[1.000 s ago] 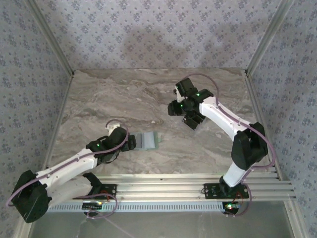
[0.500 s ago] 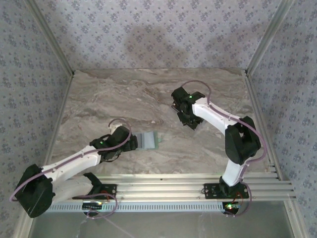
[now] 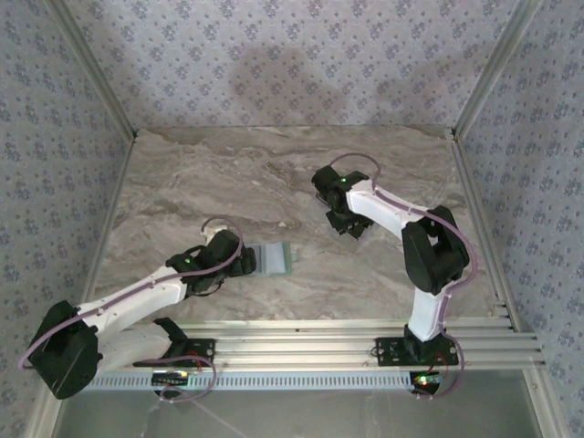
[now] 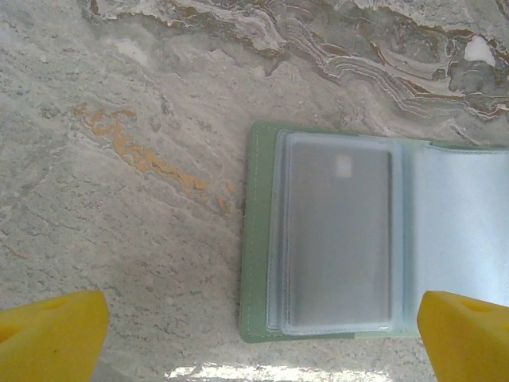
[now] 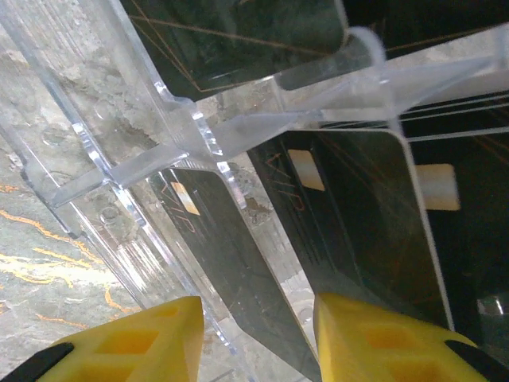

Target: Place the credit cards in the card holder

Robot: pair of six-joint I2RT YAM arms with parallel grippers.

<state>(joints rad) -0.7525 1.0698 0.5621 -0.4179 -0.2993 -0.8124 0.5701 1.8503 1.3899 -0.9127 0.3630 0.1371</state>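
Top view: the right hand (image 3: 345, 222) is drawing in over the table (image 3: 210, 173), so we are expecting a pick; the card holder (image 3: 276, 259) is lying open at the released left hand (image 3: 245, 263). Left wrist: its clear sleeves (image 4: 338, 239) are looking empty. Right wrist: parted fingers (image 5: 382, 342) are straddling one of the credit cards (image 5: 231, 278) in a clear rack (image 5: 151, 143).

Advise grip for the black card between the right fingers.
Pinch the black card by its flat faces at the free edge, coming edge-on, as the right gripper points: it stands thin in the clear rack, so likely only that edge is exposed.
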